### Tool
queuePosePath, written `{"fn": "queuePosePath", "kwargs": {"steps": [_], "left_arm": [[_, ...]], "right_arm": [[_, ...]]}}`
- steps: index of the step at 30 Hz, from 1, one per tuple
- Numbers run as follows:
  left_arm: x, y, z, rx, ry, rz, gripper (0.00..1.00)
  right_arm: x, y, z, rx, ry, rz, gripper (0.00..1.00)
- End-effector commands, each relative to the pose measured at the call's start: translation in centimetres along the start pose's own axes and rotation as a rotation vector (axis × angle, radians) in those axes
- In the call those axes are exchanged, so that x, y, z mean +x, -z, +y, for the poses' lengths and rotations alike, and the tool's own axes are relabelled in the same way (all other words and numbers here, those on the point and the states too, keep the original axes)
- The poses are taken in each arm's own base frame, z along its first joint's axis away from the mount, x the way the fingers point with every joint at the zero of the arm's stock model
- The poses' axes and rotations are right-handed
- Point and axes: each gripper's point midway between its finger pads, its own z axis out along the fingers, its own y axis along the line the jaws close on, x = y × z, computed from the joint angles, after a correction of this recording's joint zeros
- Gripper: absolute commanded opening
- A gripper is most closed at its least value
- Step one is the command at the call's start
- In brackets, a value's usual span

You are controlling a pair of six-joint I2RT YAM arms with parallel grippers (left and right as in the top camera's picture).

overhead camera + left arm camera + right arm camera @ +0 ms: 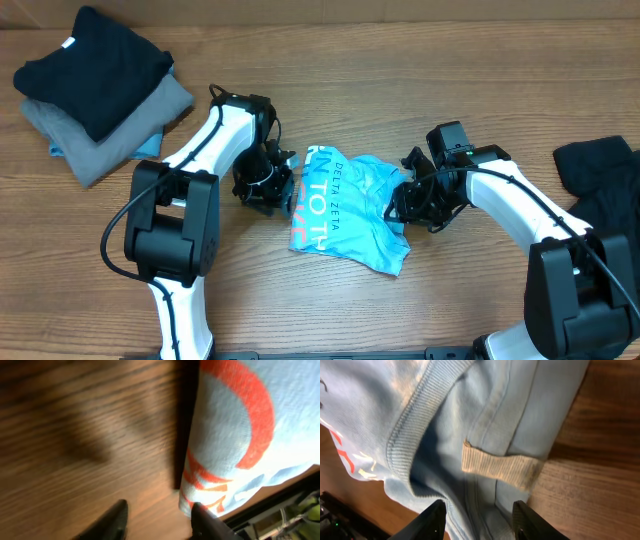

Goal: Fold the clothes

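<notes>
Wooden table (330, 320); blue T-shirt (350, 215) bunched, likely soft, light, limp. Best hold: collar rib (415, 415). Left tool (161, 522), right tool (481, 520): half-open, empty.

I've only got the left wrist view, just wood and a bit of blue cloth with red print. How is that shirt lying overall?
Observer: Overhead, the sky-blue T-shirt lies bunched in the middle of the table, not yet folded.
Operator: What's happening on its far side?
Observer: The right tool stands open over the ribbed collar, beside a beige neck label.
Operator: Any other clothes around?
Observer: A folded black garment tops a grey garment at the far left, and more black cloth lies at the right edge.
</notes>
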Motion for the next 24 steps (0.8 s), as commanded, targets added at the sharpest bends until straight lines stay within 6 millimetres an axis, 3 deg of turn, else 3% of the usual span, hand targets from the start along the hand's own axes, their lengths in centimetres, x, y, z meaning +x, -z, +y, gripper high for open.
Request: {"fn": "queuePosePath", "kwargs": {"steps": [1, 4, 6, 12, 17, 19, 24], "left_arm": [[-1.4, 2.1, -1.1, 0.062, -0.031, -0.079, 0.58], [-2.8, 3.9, -2.2, 0.094, -0.084, -0.143, 0.6], [-3.3, 4.8, -2.8, 0.106, -0.118, -0.17, 0.55], [-4.4, 7.3, -3.6, 0.099, -0.148, -0.229, 0.52], [-4.8, 8.9, -4.2, 0.094, -0.163, -0.264, 0.57], [-4.9, 9.4, -4.3, 0.093, -0.166, -0.27, 0.57], [-4.4, 9.5, -4.4, 0.094, -0.16, -0.255, 0.58]], "right_arm": [[-0.5, 1.0, 1.5, -0.056, 0.024, -0.022, 0.46], [0.0, 1.8, 4.3, -0.2, 0.041, -0.013, 0.35], [0.4, 2.1, 5.5, -0.26, 0.041, 0.002, 0.29], [1.9, 0.4, 6.3, -0.207, -0.092, 0.07, 0.19], [3.5, -3.4, 5.4, -0.058, -0.367, 0.127, 0.07], [4.2, -4.6, 4.7, -0.013, -0.416, 0.156, 0.07], [4.5, -6.3, -0.9, 0.196, -0.508, 0.168, 0.04]]}}
